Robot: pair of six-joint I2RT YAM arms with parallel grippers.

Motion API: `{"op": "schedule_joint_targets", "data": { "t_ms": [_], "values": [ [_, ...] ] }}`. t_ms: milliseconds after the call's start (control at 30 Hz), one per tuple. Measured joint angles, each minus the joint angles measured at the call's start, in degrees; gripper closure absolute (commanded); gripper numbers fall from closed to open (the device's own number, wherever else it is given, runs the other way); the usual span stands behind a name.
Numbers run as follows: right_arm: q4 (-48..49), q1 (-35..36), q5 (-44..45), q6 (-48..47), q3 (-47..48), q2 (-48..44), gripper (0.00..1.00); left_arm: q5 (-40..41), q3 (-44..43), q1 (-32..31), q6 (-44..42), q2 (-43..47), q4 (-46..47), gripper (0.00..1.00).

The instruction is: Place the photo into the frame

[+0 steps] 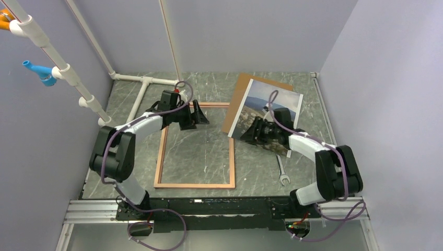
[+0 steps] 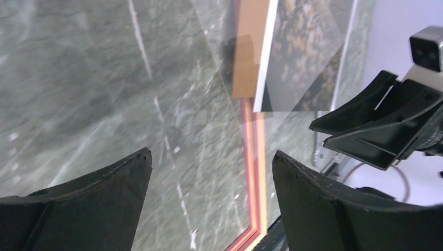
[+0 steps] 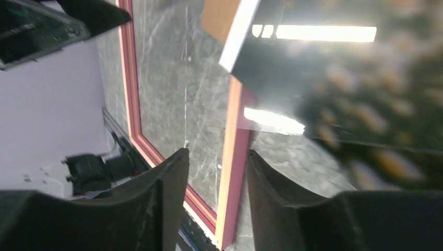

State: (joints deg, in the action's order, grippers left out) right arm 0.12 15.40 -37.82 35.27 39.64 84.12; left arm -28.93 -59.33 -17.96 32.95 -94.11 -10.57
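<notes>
Photo (image 1: 256, 104) face up, right of centre in the top view, lying askew on a brown board (image 1: 245, 86), lower left corner over the right rail of the frame (image 1: 232, 162). Frame flat on the desk (image 1: 209, 89), left of centre, nothing inside. Right fingers (image 3: 156, 209) slightly parted by that corner, pinching nothing. Left fingers (image 2: 94, 193) spread wide near the frame's upper edge, empty. Likely risks: dragging the board along, creasing thin paper with a one-corner pinch, knocking the frame askew.

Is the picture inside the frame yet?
Not yet. The photo lies over the brown board beside the frame; only the table shows inside the frame.
</notes>
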Motion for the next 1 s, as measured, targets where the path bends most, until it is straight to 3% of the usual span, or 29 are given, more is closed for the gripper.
{"op": "schedule_joint_targets", "data": {
  "t_ms": [67,233,367,533,833,1000],
  "values": [
    [1.1,-3.4,-0.2,1.3,-2.4,-2.6,0.44,-2.9,0.2,0.0,3.1,-2.8,4.5,0.17],
    [0.9,-14.1,-0.7,2.9,-8.2,-10.5,0.42,-8.3,1.0,-0.1,11.6,-9.9,17.1,0.21],
    [-1.9,-17.7,-0.5,1.7,-8.5,-14.6,0.41,-9.6,0.8,-0.5,16.0,-14.6,23.4,0.25],
    [-5.0,-19.5,-0.1,0.2,-8.5,-17.7,0.41,-10.2,-1.2,-1.7,19.9,-20.3,28.5,0.32],
    [-7.4,-20.1,-0.1,-0.4,-8.5,-17.9,0.41,-11.4,-5.7,-2.4,25.0,-27.8,36.9,0.55],
    [-7.4,-20.3,-0.1,-0.4,-8.5,-18.5,0.41,-11.8,-6.6,-2.4,25.5,-28.7,39.7,0.75]
  ]
}}
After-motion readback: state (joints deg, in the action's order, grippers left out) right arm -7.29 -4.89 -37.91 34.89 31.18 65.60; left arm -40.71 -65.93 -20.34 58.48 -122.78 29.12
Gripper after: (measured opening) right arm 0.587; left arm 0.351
